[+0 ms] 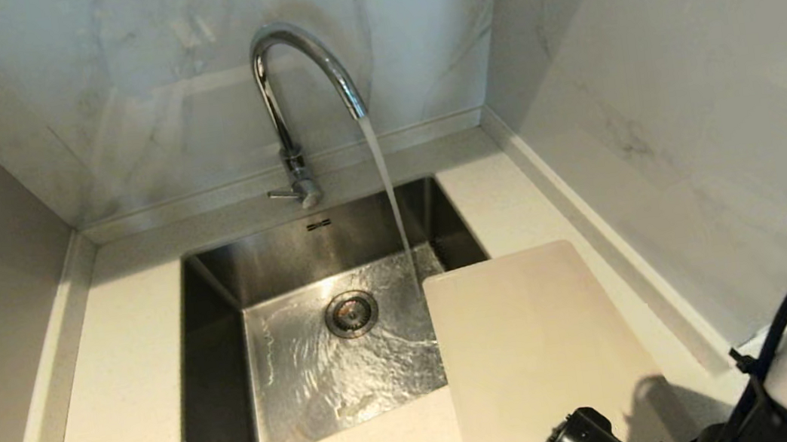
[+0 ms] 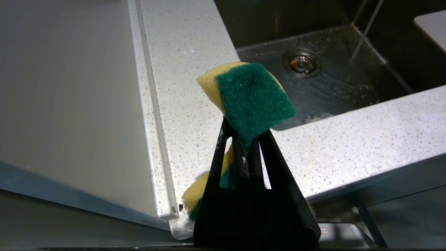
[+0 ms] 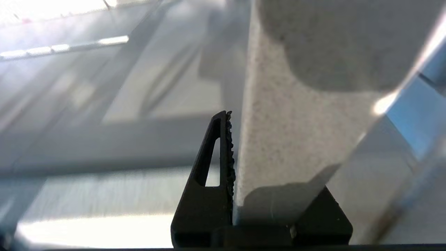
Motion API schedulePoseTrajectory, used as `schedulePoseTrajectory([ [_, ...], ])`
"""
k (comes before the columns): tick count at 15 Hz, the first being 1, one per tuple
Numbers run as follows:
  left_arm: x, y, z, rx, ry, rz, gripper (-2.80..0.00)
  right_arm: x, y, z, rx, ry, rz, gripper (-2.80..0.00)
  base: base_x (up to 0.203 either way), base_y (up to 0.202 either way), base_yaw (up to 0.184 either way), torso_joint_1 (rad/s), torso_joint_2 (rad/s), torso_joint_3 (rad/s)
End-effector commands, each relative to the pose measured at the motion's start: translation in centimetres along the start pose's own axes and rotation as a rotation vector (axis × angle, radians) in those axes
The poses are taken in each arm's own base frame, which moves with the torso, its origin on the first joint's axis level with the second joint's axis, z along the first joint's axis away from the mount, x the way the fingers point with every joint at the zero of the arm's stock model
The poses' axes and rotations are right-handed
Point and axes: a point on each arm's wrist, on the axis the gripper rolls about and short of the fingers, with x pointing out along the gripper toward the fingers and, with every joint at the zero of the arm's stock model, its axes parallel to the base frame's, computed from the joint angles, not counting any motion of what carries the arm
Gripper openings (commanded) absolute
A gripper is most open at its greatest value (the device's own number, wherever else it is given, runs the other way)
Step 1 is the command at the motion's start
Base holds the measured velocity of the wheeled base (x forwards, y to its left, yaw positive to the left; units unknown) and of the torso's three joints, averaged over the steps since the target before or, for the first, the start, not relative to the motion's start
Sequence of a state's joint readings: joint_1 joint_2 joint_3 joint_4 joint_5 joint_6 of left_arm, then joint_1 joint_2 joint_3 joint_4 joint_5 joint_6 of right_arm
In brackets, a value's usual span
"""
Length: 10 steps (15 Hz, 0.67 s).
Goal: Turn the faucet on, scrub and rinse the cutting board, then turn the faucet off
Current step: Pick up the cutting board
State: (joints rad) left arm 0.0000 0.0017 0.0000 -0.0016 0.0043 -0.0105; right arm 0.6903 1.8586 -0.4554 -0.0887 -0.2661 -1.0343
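You are looking at the cutting board (image 1: 540, 354), a thin, smooth cream plastic rectangle with rounded corners, sitting on the right of the sink (image 1: 220, 350). Its long axis is running from near to far, tilting a little leftward at the far end. Its far left corner is hanging over the sink's right edge, and the near end is reaching down toward the right arm at the bottom right. In the right wrist view the right gripper (image 3: 240, 164) is pinching the board (image 3: 296, 139) edge-on: one serrated black finger (image 3: 217, 167) is pressing against its face, while the other is hiding behind it.

The faucet (image 1: 293, 90), a shiny chrome gooseneck, is standing at the far side of the sink with its spout curving to the right. Water (image 1: 389, 191) is pouring from it and landing just beside the board's far left corner. Its thin lever (image 1: 281, 194) is sticking out to the left.

Your left gripper (image 2: 245, 146) is squeezing a sponge (image 2: 249, 97), yellow foam with a rough green pad, over the speckled white counter (image 2: 348, 139) near the sink's left side.
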Motion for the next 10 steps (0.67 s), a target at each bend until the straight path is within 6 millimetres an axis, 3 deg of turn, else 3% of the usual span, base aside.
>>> schedulePoseTrajectory([
  [1,0.0,0.0,0.0,0.0,0.0,0.0,-2.8,-3.4,0.0,-0.5,-0.002,-0.048,-0.092,-2.8,0.0,0.0,0.0,0.0,0.0,0.0],
  [6,0.0,0.0,0.0,0.0,0.0,0.0,-2.8,-6.0,1.7,-2.4,0.017,-0.062,-0.162,-2.8,0.0,0.0,0.0,0.0,0.0,0.0],
  [10,0.0,0.0,0.0,0.0,0.001,0.0,-2.8,-8.5,0.4,-2.7,-0.005,-0.081,-0.216,-2.8,0.0,0.0,0.0,0.0,0.0,0.0],
])
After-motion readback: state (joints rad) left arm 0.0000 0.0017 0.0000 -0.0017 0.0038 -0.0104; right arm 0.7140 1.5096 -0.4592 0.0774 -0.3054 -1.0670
